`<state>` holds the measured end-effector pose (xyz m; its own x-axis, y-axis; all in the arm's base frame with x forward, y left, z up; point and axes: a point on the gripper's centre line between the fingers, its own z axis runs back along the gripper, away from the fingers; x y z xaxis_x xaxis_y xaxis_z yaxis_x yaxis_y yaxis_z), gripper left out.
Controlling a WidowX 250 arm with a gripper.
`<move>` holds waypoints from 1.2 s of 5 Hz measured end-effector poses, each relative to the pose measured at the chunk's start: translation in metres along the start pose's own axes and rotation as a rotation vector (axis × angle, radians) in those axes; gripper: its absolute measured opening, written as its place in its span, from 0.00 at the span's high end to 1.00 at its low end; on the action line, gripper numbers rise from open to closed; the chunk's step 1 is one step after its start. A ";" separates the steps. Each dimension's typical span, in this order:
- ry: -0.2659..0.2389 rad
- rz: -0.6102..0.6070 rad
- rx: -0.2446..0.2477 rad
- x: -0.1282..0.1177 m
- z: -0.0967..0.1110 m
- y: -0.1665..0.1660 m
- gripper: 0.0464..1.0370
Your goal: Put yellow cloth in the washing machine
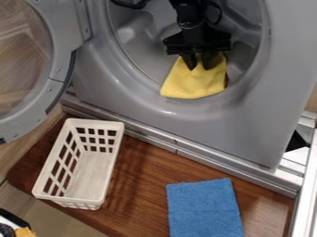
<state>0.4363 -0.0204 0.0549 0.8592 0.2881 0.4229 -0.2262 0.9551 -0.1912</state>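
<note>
The black gripper hangs down from the top edge into the round opening of the grey washing machine. It is shut on the yellow cloth, pinching its upper part. The cloth drapes below the fingers over the lower inner rim of the opening, its bottom edge near the front of the rim. Part of the cloth's top is hidden behind the gripper.
The round door stands open at the left. Below the machine, a white perforated basket and a blue cloth rest on a brown wooden board. Metal rails run along the right side.
</note>
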 end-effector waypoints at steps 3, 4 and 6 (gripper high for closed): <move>0.013 -0.006 0.008 -0.015 0.019 0.012 0.03; -0.006 0.013 0.005 -0.016 0.037 0.020 0.04; 0.072 -0.021 0.054 -0.040 0.076 0.038 0.04</move>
<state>0.3584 0.0097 0.0980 0.8944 0.2642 0.3610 -0.2305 0.9638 -0.1343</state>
